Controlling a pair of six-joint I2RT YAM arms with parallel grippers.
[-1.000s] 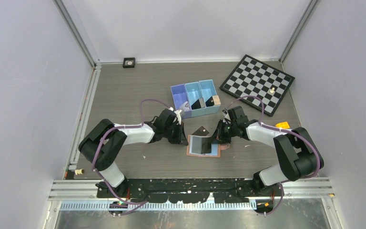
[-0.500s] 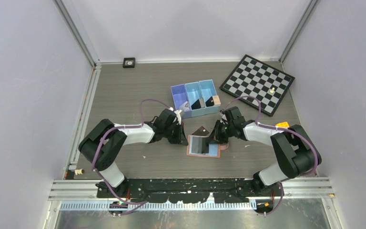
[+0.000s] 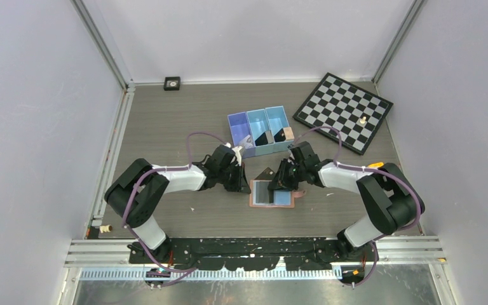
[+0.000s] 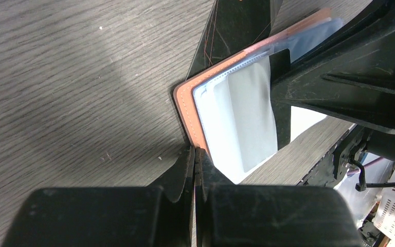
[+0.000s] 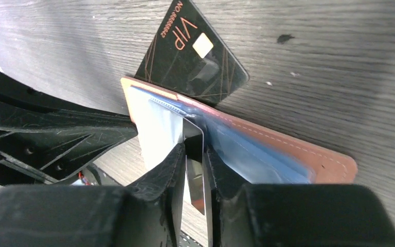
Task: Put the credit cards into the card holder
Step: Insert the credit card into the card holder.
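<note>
Since the earlier frame the right gripper (image 3: 283, 184) has travelled toward 9 o'clock over the open card holder (image 3: 284, 199), bringing a credit card (image 3: 262, 192) onto the holder's 9 o'clock half. Its jaws stand narrowly apart with that card between them, the card leaning on the light blue lining. At the holder's 9 o'clock edge the left gripper (image 3: 244, 185) is closed, tips touching the rim; a pinch cannot be confirmed. At 12 o'clock a second credit card (image 3: 268, 173) lies flat on the table (image 3: 184, 121), partly beneath the holder.
</note>
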